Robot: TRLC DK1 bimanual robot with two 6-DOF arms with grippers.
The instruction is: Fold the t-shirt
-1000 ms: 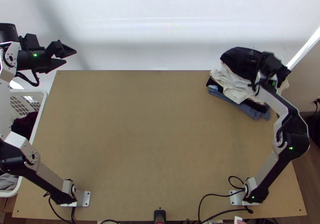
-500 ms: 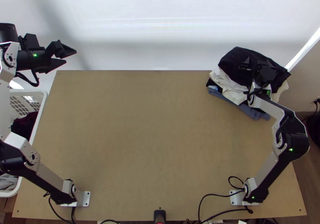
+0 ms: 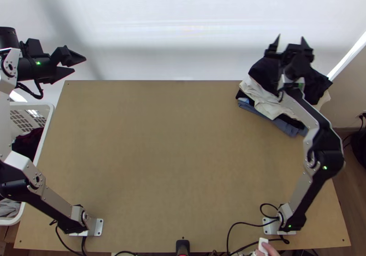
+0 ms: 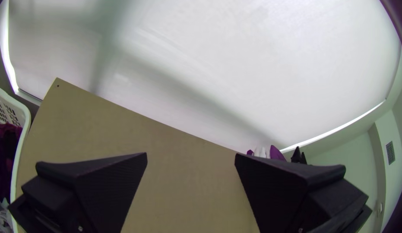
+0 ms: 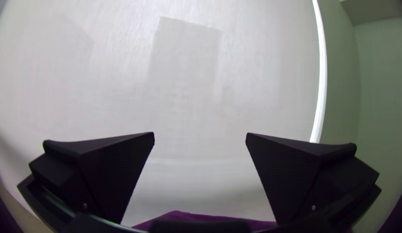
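Dark cloth (image 3: 264, 74) — long axis slanting, far left to near right.

1. My table (image 3: 183, 155) took up the middle of the top view, with a screen (image 3: 183, 32) behind it.
2. The stacked clothes (image 3: 262, 100) lay on the table's upper right corner.
3. At the frame's left edge, just beside the table, was a basket (image 3: 44, 130) with loose garments (image 3: 28, 144) in it.
4. I had my left gripper (image 3: 80, 64) at the upper left, above the basket in the frame, and my right gripper (image 3: 290, 37) at the upper right, past the stack.
5. Cables (image 3: 228, 238) ran along the lower right edge.
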